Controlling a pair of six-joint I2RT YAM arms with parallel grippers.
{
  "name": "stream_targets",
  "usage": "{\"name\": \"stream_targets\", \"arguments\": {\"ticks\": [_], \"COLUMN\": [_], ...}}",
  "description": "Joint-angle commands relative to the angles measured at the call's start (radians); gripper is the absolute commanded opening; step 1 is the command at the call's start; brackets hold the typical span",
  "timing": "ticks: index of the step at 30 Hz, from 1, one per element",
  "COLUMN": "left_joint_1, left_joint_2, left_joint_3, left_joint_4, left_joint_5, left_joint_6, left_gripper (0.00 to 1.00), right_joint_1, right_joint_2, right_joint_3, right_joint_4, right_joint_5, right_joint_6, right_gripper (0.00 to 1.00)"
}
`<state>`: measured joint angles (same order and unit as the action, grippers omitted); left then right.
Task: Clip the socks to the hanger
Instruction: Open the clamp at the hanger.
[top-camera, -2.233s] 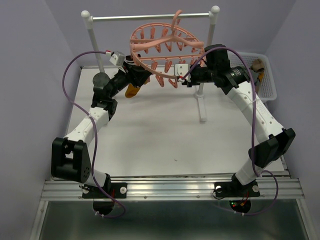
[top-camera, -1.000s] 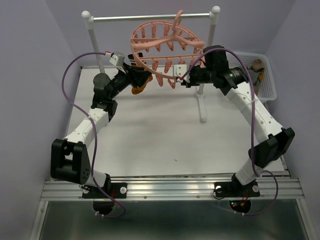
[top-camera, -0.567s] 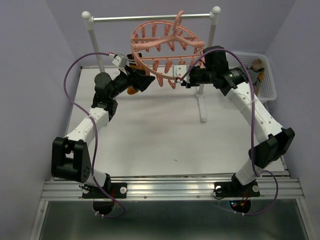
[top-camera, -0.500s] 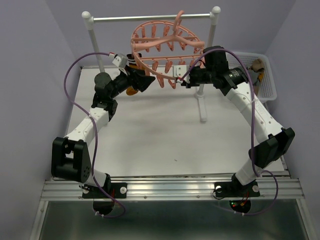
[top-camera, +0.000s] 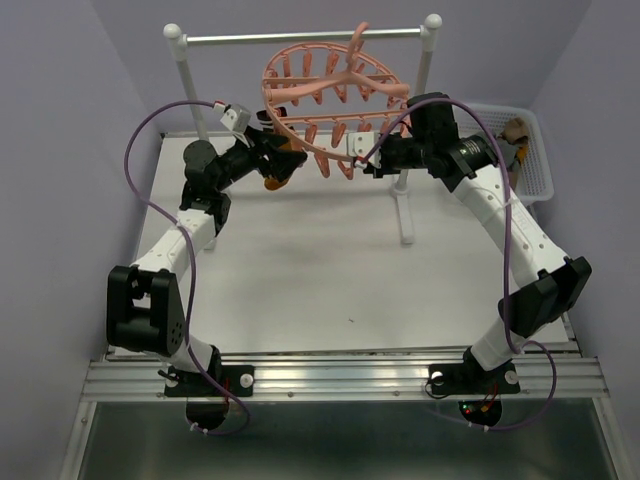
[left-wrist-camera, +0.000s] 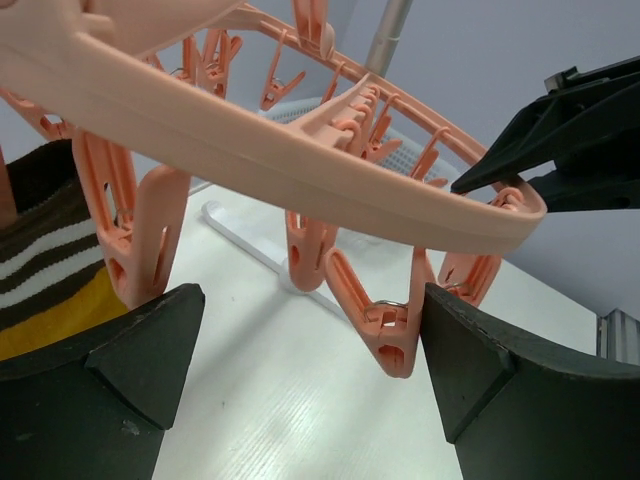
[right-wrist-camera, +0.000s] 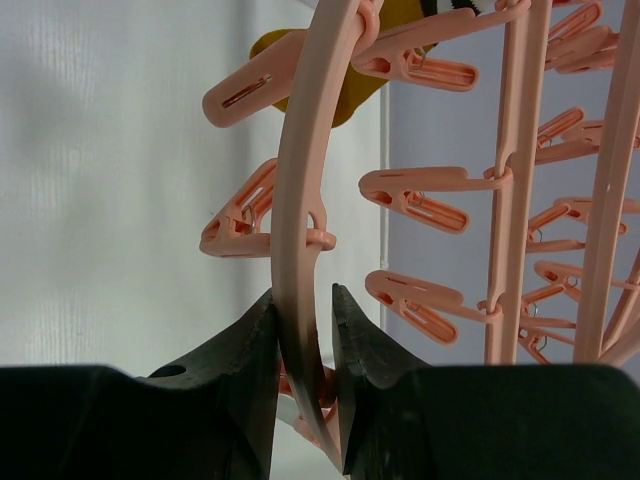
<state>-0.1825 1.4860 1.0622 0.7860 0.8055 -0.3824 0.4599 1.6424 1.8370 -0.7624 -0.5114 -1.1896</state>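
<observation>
The salmon-pink hanger (top-camera: 330, 95) hangs by its hook from the rail. A mustard sock (top-camera: 271, 181) with a dark striped cuff (left-wrist-camera: 45, 255) hangs from a clip (left-wrist-camera: 140, 235) on the ring's near-left side. My left gripper (top-camera: 283, 158) is open just below the ring (left-wrist-camera: 300, 170), right of that sock and apart from it, with an empty clip between its fingers (left-wrist-camera: 100, 395). My right gripper (top-camera: 366, 160) is shut on the ring's near-right rim (right-wrist-camera: 300, 230). In the right wrist view the sock (right-wrist-camera: 295, 50) shows at the top, and the right gripper (right-wrist-camera: 303, 335) pinches the rim.
The hanger hangs on a white-posted rail stand (top-camera: 405, 205) whose foot reaches onto the table. A white mesh basket (top-camera: 535, 165) at the far right holds more socks (top-camera: 516, 130). Many empty clips (right-wrist-camera: 420, 195) dangle around the ring.
My left gripper has opened and let go of the mustard sock, which stays hanging from its clip. The left arm has drawn back slightly. The right gripper keeps holding the ring.
</observation>
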Motion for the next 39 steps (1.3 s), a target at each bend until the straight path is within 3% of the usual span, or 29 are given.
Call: {"name": "stream_targets", "arguments": {"ticks": [1, 8, 16, 24, 30, 35, 39], "left_joint_1": [0.020, 0.020, 0.020, 0.020, 0.020, 0.020, 0.020], "left_joint_2": [0.013, 0.043, 0.056, 0.086, 0.112, 0.112, 0.088], "left_joint_3": [0.056, 0.084, 0.088, 0.090, 0.099, 0.108, 0.093], "left_joint_4": [0.102, 0.191, 0.300, 0.410, 0.516, 0.501, 0.461], "left_joint_5": [0.086, 0.234, 0.251, 0.259, 0.273, 0.279, 0.270], "left_joint_6": [0.013, 0.002, -0.058, -0.131, -0.214, -0.208, -0.174], "left_gripper": [0.99, 0.99, 0.96, 0.88, 0.75, 0.51, 0.41], "right_joint_1": [-0.009, -0.009, -0.009, 0.000, 0.000, 0.000, 0.000], "right_joint_2": [-0.043, -0.038, -0.039, -0.044, -0.047, -0.047, -0.053], "right_joint_3": [0.005, 0.010, 0.015, 0.011, 0.010, 0.004, -0.002], "right_joint_4": [-0.055, -0.067, -0.080, -0.086, -0.086, -0.083, -0.075], "right_joint_5": [0.022, 0.019, 0.013, 0.016, 0.020, 0.028, 0.033], "right_joint_6": [0.028, 0.025, 0.022, 0.018, 0.019, 0.018, 0.021], "right_gripper": [0.23, 0.23, 0.23, 0.22, 0.23, 0.23, 0.22]}}
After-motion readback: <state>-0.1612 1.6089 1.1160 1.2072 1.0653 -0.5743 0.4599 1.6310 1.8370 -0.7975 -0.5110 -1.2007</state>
